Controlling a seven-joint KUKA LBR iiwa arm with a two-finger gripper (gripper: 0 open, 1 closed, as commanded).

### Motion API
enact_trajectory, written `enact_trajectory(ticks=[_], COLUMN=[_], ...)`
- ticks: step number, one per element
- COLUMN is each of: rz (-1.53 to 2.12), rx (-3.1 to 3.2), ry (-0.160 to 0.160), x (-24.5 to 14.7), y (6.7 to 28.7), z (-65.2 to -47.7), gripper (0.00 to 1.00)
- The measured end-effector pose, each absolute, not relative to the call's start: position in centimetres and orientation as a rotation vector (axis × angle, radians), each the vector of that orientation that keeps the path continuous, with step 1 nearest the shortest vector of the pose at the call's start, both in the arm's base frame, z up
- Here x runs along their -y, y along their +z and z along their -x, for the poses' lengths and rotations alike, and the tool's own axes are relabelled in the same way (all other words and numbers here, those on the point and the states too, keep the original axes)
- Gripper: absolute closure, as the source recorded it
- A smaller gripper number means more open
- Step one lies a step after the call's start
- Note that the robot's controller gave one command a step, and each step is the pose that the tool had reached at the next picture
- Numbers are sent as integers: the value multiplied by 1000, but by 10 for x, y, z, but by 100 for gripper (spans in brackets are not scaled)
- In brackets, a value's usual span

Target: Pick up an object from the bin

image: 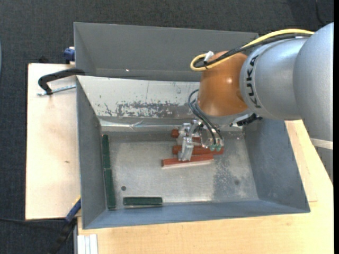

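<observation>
1. The gripper is hovering directly over a small heap of red-brown blocks.
2. Whether it is clenching or released, I cannot tell.
3. 3 green bars are lying well left of the gripper.

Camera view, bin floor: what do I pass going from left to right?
Two dark green bars along the left wall → third dark green bar by the front wall → reddish-brown sticks mid-floor. The gripper is right over the sticks, so it shares their place in the order.
</observation>
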State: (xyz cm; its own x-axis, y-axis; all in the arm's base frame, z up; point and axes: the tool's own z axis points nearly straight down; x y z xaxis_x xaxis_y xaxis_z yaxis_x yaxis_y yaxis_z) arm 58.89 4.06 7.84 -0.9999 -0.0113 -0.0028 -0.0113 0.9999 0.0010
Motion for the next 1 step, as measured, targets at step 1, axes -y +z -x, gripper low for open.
enact_trajectory(ticks=[1], rz=[110], rx=[-3134], ry=[2], x=[-42], y=[205], z=[-582], gripper=[100])
